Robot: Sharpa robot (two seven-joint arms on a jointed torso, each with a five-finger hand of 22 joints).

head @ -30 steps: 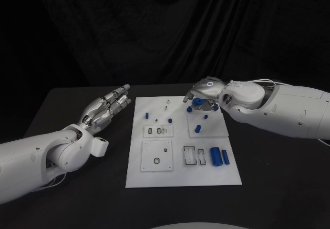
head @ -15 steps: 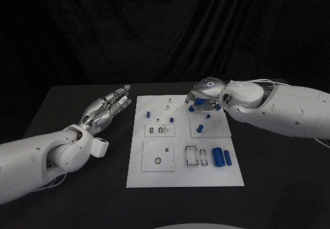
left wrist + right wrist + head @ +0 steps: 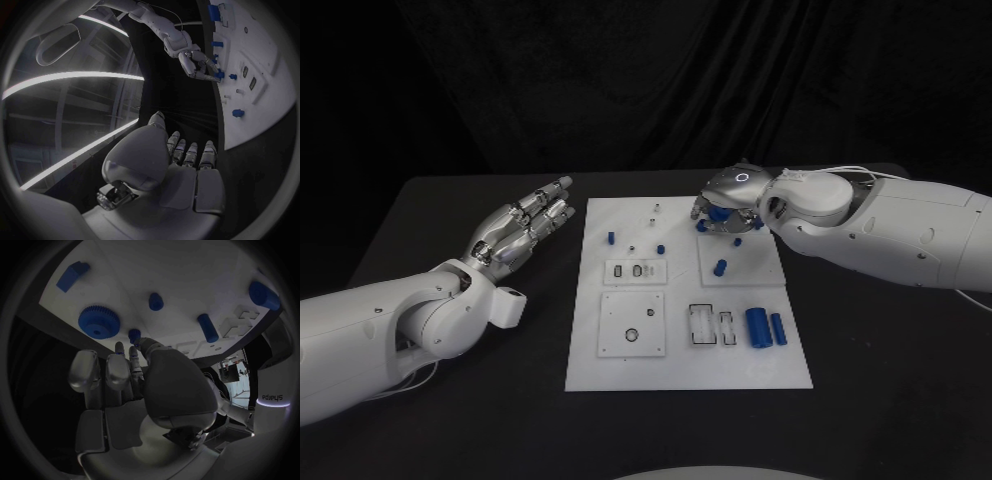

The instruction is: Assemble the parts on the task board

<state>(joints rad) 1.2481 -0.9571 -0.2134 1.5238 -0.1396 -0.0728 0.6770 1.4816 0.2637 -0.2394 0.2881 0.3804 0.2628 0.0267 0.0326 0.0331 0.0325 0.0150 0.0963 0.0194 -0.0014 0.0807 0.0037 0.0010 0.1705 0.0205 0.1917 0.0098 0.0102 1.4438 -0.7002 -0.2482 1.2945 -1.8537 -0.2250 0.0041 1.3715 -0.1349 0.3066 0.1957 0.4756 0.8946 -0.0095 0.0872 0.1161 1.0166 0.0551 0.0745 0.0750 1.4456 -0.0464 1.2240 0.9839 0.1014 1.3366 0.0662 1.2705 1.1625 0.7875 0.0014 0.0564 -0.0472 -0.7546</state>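
Fingers (image 3: 115, 371) of the right hand (image 3: 733, 203) bunched low over the far right corner of the task board (image 3: 675, 372), tips down beside the blue gear (image 3: 99, 320) and a small blue peg (image 3: 134, 334), seemingly to seat or pick one of them; impossible to tell whether anything is pinched between them. Left hand (image 3: 524, 225) flat and released, grasping nothing, parked off the board's left edge above the bench (image 3: 877, 400), likely to keep out of the working hand's way. Two blue cylinders (image 3: 762, 327) lying side by side near the board's right edge next to empty slots, other pegs scattered mid-board, most of the assembly apparently yet to be done
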